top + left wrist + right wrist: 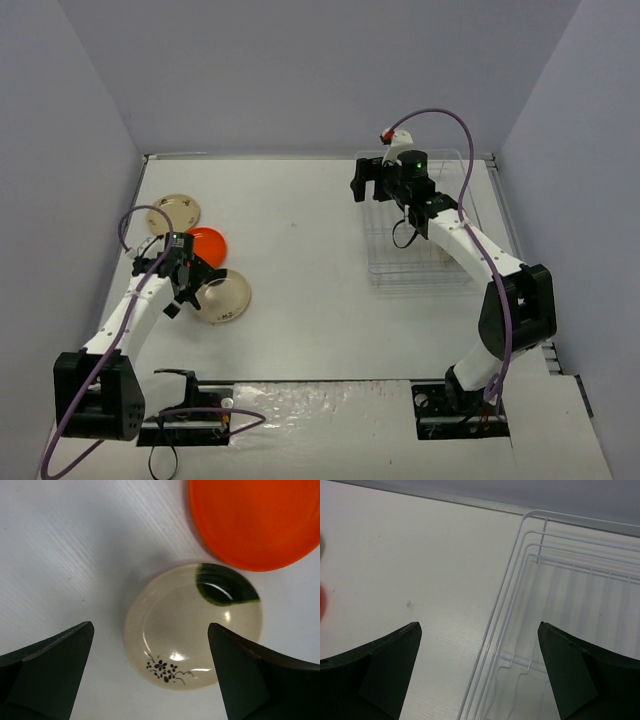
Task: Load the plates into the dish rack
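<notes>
- Lying nearest the bases, a cream plate [228,297] is set flat, face up.
- At its left edge the left gripper [150,630] is held spread wide, grasping nothing — the same plate is framed between its fingers, flat on the table [300,320].
- The plate is judged light, stiff, glazed, slippery and breakable; it is best taken by the rim, one finger worked under the edge.
- Being round, it has no long axis; its hollow is turned upward.
- The orange plate [255,520] lies just beside it; contact cannot be told.
- A tan plate [175,212] lies farther back.
- Well apart on the right, the rack [415,260] is set with its long side running away from the bases.
- Over its left rim the right gripper [479,625] is held open — nothing is gripped.
</notes>
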`<state>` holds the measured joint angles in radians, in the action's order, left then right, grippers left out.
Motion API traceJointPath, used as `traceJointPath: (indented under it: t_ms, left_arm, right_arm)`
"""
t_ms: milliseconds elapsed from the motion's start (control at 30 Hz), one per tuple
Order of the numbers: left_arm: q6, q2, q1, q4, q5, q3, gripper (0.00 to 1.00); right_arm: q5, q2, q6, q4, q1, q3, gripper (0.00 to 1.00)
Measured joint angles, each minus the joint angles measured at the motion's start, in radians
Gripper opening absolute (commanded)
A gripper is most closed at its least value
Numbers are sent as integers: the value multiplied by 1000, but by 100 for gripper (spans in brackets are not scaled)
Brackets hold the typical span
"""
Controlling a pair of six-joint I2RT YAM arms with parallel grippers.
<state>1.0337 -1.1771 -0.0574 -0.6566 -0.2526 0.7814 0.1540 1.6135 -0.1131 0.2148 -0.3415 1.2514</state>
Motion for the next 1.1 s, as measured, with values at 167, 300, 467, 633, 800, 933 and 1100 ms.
traceJointPath:
  t_ms: [167,300,467,633,800,933,1100]
  left_arm:
    - [11,53,0,5,18,-100,97]
    - [19,84,0,48,40,-164,87]
    - [18,50,0,93,60,-187,67]
    - [15,-25,0,157,93,-187,46]
    - [9,-65,0,188,99,-183,34]
    - [5,-69,0,209,100,-185,4]
    - [10,-42,0,296,139,-183,0]
  right_arm:
    - [31,0,-4,22,15,-18,100]
    - [45,0,-11,30,23,-21,100]
    - [51,0,-18,38,34,-21,100]
    - [57,0,-20,46,35,-28,100]
    - [53,0,-22,50,36,-32,100]
    - [44,-4,-22,51,41,-33,100]
    - [37,-17,-31,53,46,-42,100]
